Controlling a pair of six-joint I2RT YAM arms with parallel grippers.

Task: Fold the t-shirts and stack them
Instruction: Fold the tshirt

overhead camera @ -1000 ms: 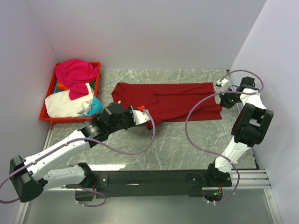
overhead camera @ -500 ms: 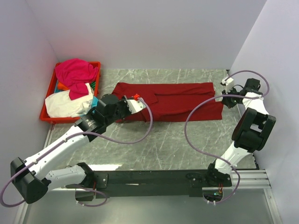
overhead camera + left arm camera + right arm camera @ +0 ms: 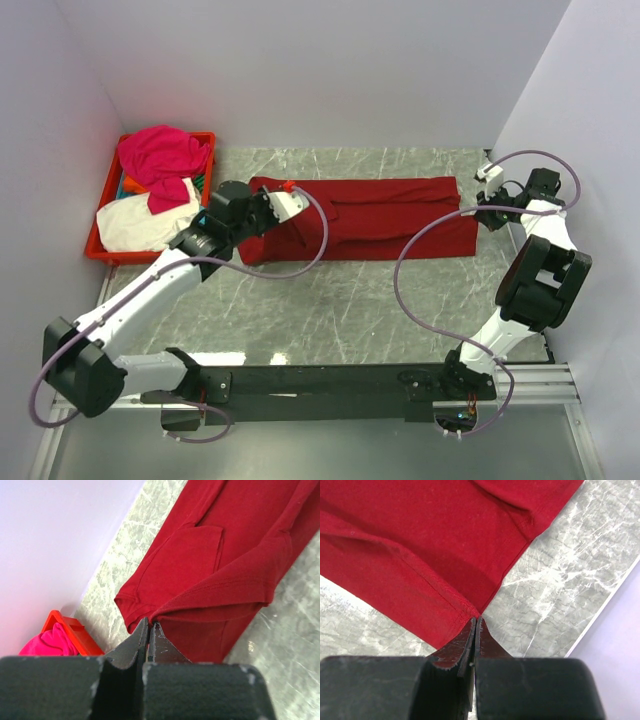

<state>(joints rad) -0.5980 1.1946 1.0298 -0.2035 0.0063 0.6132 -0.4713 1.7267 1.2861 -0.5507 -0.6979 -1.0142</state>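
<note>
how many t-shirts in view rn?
6: dark red cloth t-shirt spread on table; magenta t-shirt, cream-white t-shirt, orange t-shirt, light blue t-shirt, green t-shirt piled in red plastic crate. More may be hidden.

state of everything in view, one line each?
dark red t-shirt: spread flat, partly folded, pinched at both ends
left gripper: shut on dark red t-shirt, left end
right gripper: shut on dark red t-shirt, right corner
crate: heaped with unfolded shirts
magenta t-shirt: crumpled, atop heap
cream-white t-shirt: crumpled, in crate
</note>
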